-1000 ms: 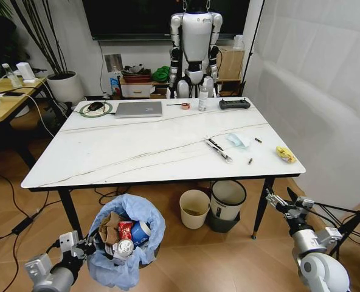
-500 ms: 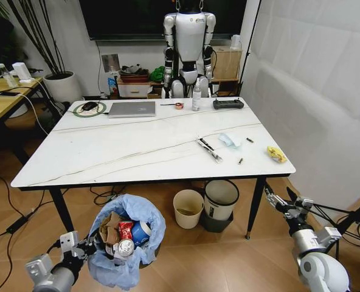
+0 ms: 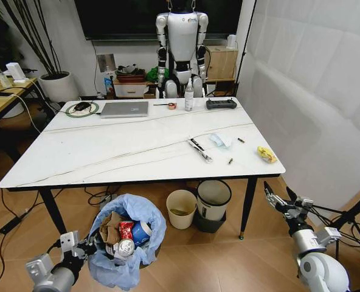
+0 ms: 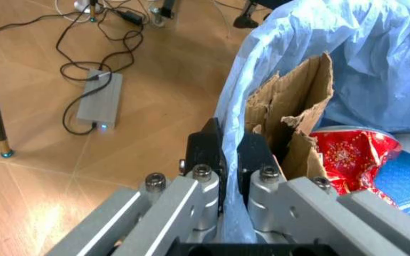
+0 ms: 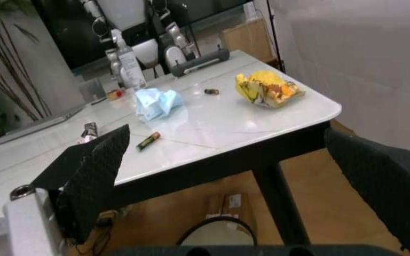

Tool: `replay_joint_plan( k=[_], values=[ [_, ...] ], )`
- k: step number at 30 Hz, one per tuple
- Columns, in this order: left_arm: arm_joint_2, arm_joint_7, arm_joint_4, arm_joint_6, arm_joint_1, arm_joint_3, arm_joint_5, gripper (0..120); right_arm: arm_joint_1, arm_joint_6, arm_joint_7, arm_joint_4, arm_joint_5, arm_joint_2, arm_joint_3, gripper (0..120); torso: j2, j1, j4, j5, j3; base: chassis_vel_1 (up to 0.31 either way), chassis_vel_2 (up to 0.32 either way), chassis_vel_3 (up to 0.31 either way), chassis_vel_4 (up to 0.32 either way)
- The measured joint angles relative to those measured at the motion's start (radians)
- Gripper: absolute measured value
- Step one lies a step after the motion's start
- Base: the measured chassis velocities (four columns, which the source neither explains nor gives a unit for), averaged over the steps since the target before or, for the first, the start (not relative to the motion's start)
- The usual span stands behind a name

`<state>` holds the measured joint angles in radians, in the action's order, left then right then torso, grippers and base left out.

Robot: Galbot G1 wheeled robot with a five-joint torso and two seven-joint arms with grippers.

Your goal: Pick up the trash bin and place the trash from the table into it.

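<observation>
My left pincer (image 4: 230, 154) pinches the trash bin (image 3: 128, 240) rim low on my left. My right pincer (image 3: 281, 198) hangs spread below the bench (image 3: 107, 152) corner, yellow scrap (image 3: 266, 154) nearest it, up and ahead.

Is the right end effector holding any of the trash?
No: the right end effector hangs open and empty below the table edge, with the yellow scrap lying on top.

No text, label, brand or number can be read anywhere. The blue paper cup (image 4: 408, 184) in the trash bin (image 4: 376, 64), just beyond the left gripper (image 4: 230, 154), carries a small white mark, too small and cropped to make out.
</observation>
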<state>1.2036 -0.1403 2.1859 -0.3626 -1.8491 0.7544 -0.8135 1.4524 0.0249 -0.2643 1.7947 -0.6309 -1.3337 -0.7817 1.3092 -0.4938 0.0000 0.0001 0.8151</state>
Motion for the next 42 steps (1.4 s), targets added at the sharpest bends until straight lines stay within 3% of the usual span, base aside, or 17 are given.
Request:
replay_joint_plan(
  k=[17,26,33,36,42],
  values=[
    [0.003,-0.002,-0.004,-0.001,0.003,-0.002,0.002,0,-0.007,0.022,-0.016,-0.013,0.017,0.004,0.008,100,0.0,0.0,0.0,-0.0001,0.0,-0.07,-0.069,0.066,0.069],
    [0.007,-0.002,0.018,-0.001,-0.024,0.012,0.002,0,-0.071,0.06,0.006,-0.023,0.072,0.057,0.08,100,0.0,0.0,0.0,-0.0001,0.0,-0.014,-0.009,0.005,0.008],
    [0.009,-0.001,0.058,0.001,-0.055,0.035,0.009,0,-0.193,-0.045,0.198,0.011,0.131,0.155,0.232,100,0.0,0.0,0.0001,0.0001,0.0,0.0,0.0,0.0,0.0],
    [0.014,-0.005,0.074,0.001,-0.058,0.038,0.01,0,-0.282,-0.135,0.199,-0.01,0.14,0.192,0.281,100,0.0,0.0,0.0,-0.0005,0.0,0.0,0.0,0.0,0.0],
    [0.02,-0.008,0.09,0.0,-0.068,0.037,0.018,0,-0.413,-0.198,0.179,-0.114,0.111,0.232,0.347,100,0.0,0.0,0.0001,-0.0002,0.0,0.0,0.0,0.0,0.0]
  ],
)
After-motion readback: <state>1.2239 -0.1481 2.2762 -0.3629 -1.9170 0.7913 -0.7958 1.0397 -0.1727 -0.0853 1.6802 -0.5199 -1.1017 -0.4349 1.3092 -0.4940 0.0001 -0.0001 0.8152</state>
